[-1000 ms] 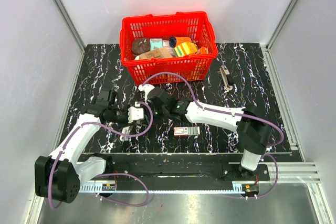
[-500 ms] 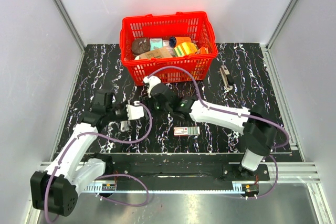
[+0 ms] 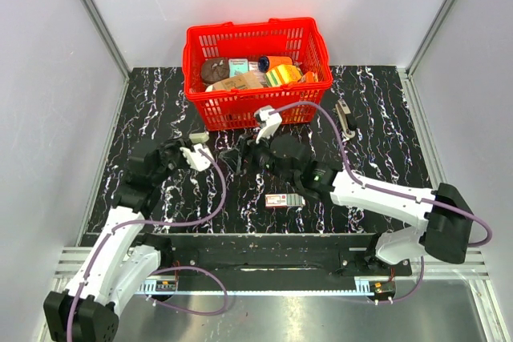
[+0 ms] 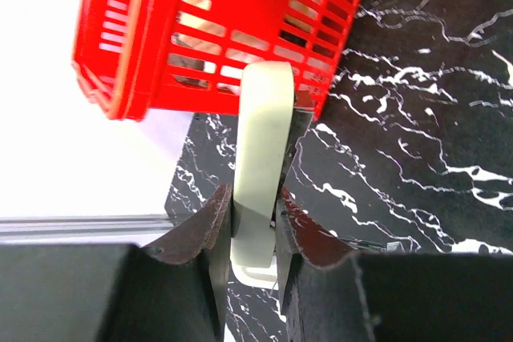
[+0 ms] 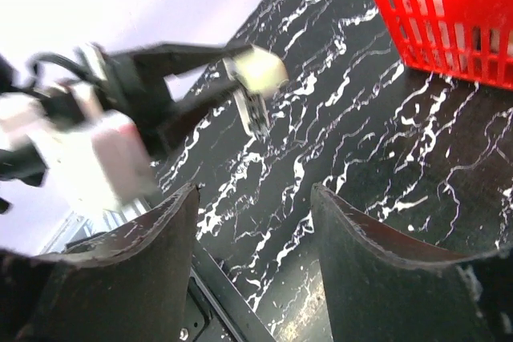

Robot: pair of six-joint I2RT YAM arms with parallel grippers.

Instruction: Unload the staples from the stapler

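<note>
My left gripper (image 4: 255, 198) is shut on the stapler (image 4: 264, 134), a slim bar with a pale cream top and a dark, silvery underside. The stapler is held off the table, its far end pointing at the red basket (image 4: 160, 54). In the right wrist view the stapler (image 5: 258, 71) juts from the left gripper's dark fingers (image 5: 180, 78), a metal strip hanging below its cream tip. My right gripper (image 5: 256, 222) stands open with nothing between its fingers, just right of the stapler. From above, the left gripper (image 3: 202, 148) and the right gripper (image 3: 242, 159) sit side by side in front of the basket.
The red basket (image 3: 196, 42) full of packets stands at the back centre. A small red-and-white box (image 3: 285, 200) lies near the front edge. A slim dark-and-silver item (image 3: 345, 118) lies at the back right. Purple cables loop over both arms.
The left gripper has lifted the stapler and carried it back toward the basket. The right gripper has let go, opened wider and drawn away to the right.
</note>
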